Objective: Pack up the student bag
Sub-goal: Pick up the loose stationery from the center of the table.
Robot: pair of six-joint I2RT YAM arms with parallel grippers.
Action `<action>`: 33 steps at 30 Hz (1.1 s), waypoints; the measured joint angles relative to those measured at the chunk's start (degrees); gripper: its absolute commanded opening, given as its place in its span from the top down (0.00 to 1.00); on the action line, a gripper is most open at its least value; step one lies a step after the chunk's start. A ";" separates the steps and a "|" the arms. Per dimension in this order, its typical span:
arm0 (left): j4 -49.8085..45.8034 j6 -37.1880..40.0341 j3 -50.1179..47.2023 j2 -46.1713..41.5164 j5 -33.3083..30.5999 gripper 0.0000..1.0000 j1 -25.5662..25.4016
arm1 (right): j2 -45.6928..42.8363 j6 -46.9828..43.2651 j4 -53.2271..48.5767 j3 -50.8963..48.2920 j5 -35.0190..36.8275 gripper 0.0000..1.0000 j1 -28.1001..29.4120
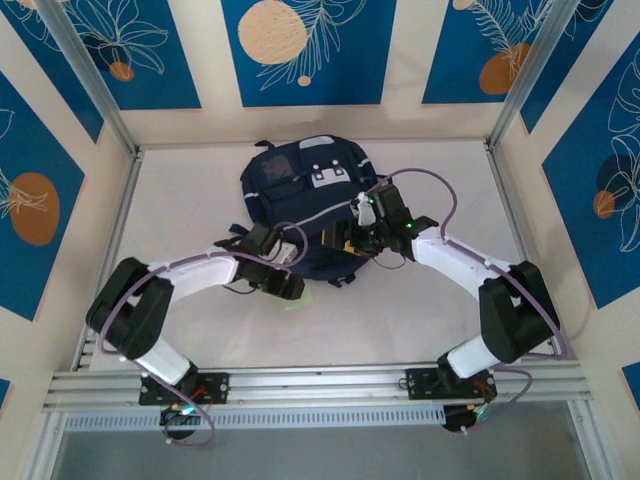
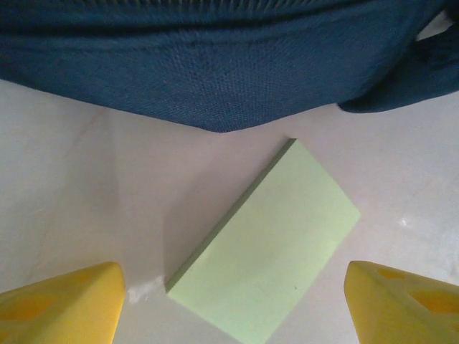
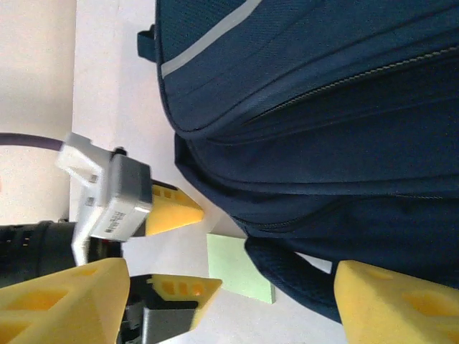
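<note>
Probably lab test cell, aluminium frame (image 1: 320, 382), printed panels (image 1: 350, 60)

The student bag (image 2: 229, 64) is navy cloth with a coarse, matt weave, and its grey stripe (image 3: 208, 43) looks smoother and flatter than the fabric around it. The green pad (image 2: 269, 247) is matt paper, with fine stacked sheets showing along its darker edge. The table (image 2: 72, 201) is white and smooth with a faint sheen, scuffed in spots. The fingers (image 2: 61, 304) of the left gripper (image 2: 233, 287) are yellow plastic, matt and slightly grainy. The white arm shells (image 1: 455, 258) look like glossy plastic, and the frame rails (image 1: 320, 385) are bare ribbed metal.
</note>
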 measured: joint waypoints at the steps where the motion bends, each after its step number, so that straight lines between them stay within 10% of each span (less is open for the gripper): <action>1: 0.11 0.20 0.35 0.81 -0.52 0.21 -0.26 | -0.33 0.11 0.00 -0.39 0.07 0.24 -0.28; 33: -16.46 3.17 11.28 8.68 -19.67 0.22 -19.80 | -6.38 1.86 3.41 -6.27 0.52 0.23 -5.81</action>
